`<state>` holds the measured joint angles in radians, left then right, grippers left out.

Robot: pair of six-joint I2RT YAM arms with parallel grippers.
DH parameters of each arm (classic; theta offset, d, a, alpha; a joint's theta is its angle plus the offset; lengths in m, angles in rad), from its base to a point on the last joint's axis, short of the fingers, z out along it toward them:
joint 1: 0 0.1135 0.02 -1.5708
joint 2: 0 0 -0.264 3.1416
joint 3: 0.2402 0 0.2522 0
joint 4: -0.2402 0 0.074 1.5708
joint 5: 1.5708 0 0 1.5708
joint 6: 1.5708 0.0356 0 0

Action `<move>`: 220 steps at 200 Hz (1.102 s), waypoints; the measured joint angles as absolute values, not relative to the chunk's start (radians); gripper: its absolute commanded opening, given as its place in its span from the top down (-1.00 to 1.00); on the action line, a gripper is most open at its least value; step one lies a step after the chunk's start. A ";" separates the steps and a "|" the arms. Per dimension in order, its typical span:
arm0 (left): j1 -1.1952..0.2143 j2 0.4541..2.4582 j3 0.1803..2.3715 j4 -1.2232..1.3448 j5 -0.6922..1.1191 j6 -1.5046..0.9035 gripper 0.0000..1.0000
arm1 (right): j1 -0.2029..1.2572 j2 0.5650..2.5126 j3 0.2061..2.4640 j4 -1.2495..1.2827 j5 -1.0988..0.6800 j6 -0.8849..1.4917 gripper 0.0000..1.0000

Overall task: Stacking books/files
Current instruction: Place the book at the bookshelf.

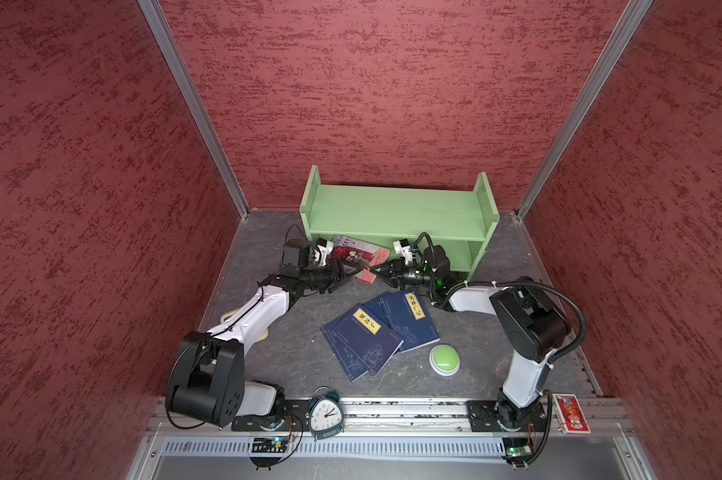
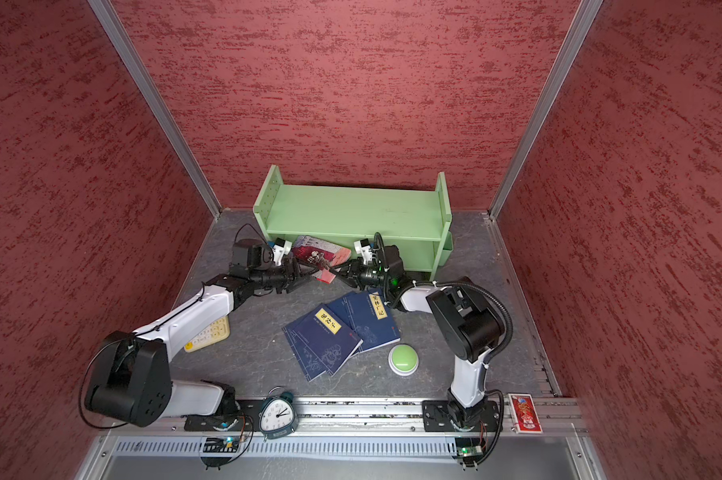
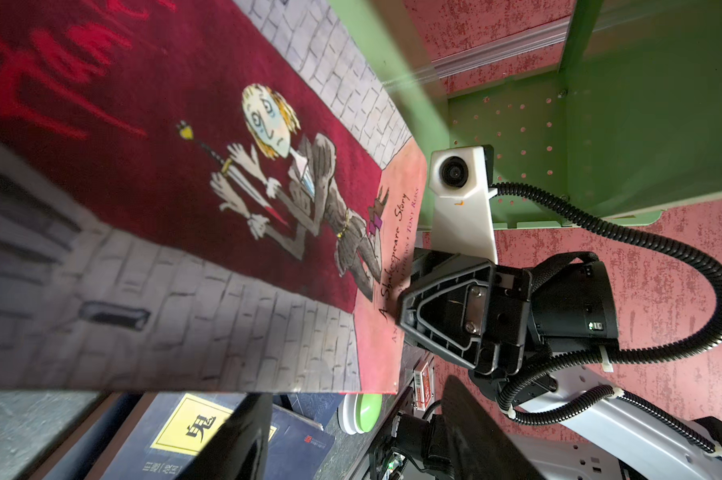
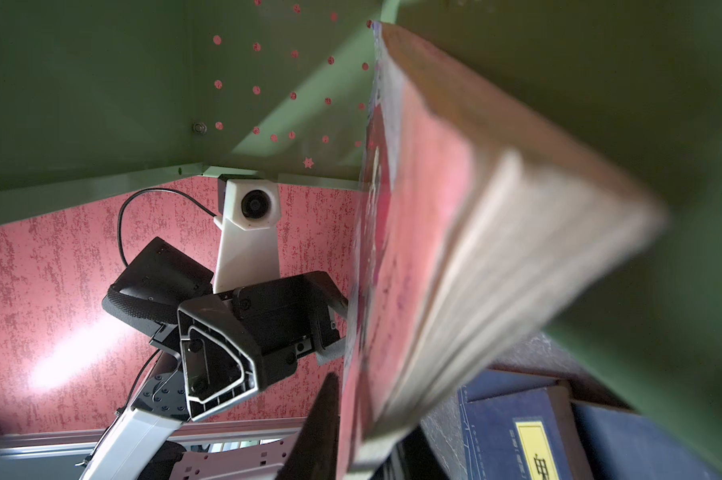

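The red-and-white illustrated book (image 1: 351, 249) (image 2: 317, 253) hangs tilted off the table just in front of the green shelf. My right gripper (image 1: 378, 274) (image 4: 372, 407) is shut on its lower corner, one finger on each side of the book (image 4: 426, 249). My left gripper (image 1: 353, 276) (image 3: 357, 386) faces it from the other side, jaws wide open, fingertips at the edge of the cover (image 3: 164, 166) and the book's edge between them. Navy books with yellow labels (image 1: 367, 332) (image 2: 372, 316) lie overlapping on the table below, also visible in the wrist views (image 3: 176, 436) (image 4: 517, 432).
The green shelf (image 1: 396, 212) stands against the back wall, close behind both grippers. A green push button (image 1: 444, 357) sits right of the navy books. A cream calculator (image 2: 209, 332) lies under my left arm. An alarm clock (image 1: 326, 415) and a red packet (image 1: 571, 413) rest on the front rail.
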<state>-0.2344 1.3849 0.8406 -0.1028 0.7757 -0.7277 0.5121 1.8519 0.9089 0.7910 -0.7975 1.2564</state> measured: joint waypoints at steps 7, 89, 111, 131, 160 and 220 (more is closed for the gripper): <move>-0.237 1.389 0.841 -0.102 0.774 -0.728 -0.26 | 0.512 1.852 0.909 0.789 -0.796 1.256 0.39; -0.252 1.395 0.841 -0.080 0.733 -0.728 -0.20 | 0.511 1.848 0.908 0.742 -0.772 1.232 -0.06; -0.254 1.402 0.841 -0.069 0.728 -0.728 -0.20 | 0.511 1.838 0.908 0.724 -0.757 1.232 -0.06; -0.257 1.410 0.842 -0.061 0.723 -0.728 -0.20 | 0.511 1.814 0.894 0.700 -0.738 1.233 -0.06; -0.264 1.427 0.851 -0.049 0.718 -0.728 -0.20 | 0.511 1.762 0.859 0.672 -0.713 1.229 -0.07; -0.274 1.440 0.866 -0.035 0.709 -0.728 -0.20 | 0.515 1.720 0.838 0.633 -0.672 1.213 -0.07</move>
<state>-0.2737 1.4399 0.8658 -0.0349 0.7086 -0.7280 0.5152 1.7203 0.8383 0.6327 -0.6724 1.2133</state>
